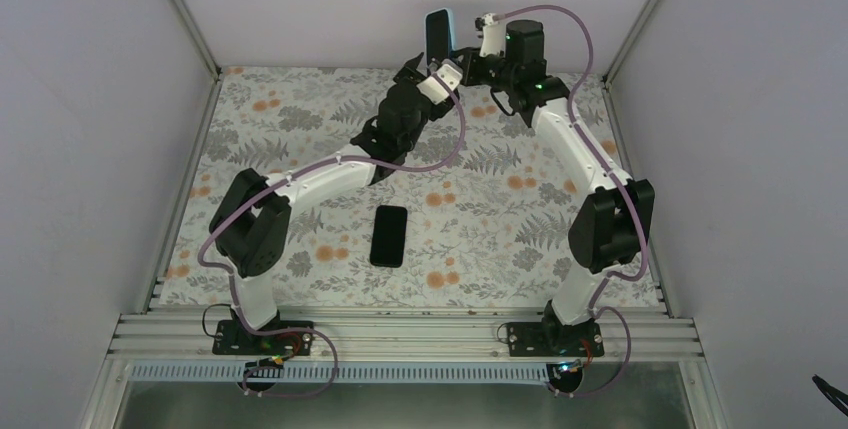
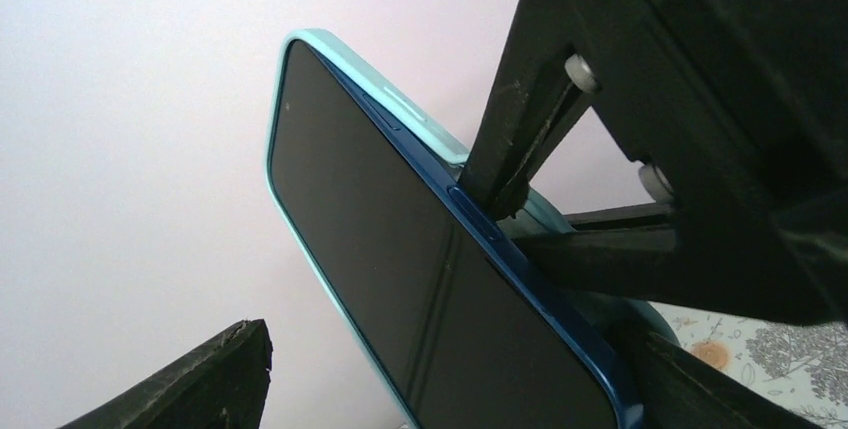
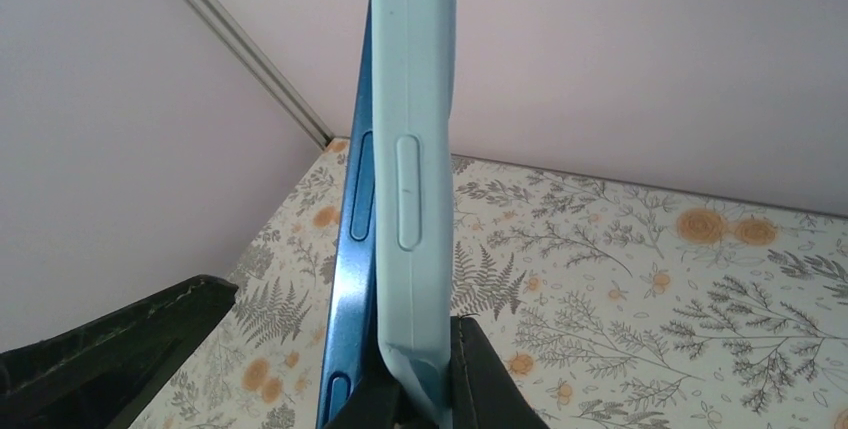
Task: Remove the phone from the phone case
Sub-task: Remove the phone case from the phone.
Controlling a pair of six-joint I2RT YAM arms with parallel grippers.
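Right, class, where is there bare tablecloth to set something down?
Bare floral cloth between the flat black phone and the right arm; also the far-left corner. Crowded: far centre, where left gripper and right gripper meet at the pale-blue phone case.

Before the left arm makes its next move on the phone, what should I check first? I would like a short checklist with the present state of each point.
1. Right gripper clamped on the case: ok.
2. One long edge of the phone lifted out of the case: ok, its dark blue side shows beside the case.
3. Phone fully free of the case: not ok, its other edge sits inside.
4. Left gripper open wide enough: ok, one finger stands apart from the screen.
5. Second phone out of the way: ok, it lies flat on the table, apart from both arms.
6. How tightly the case holds: cannot tell.
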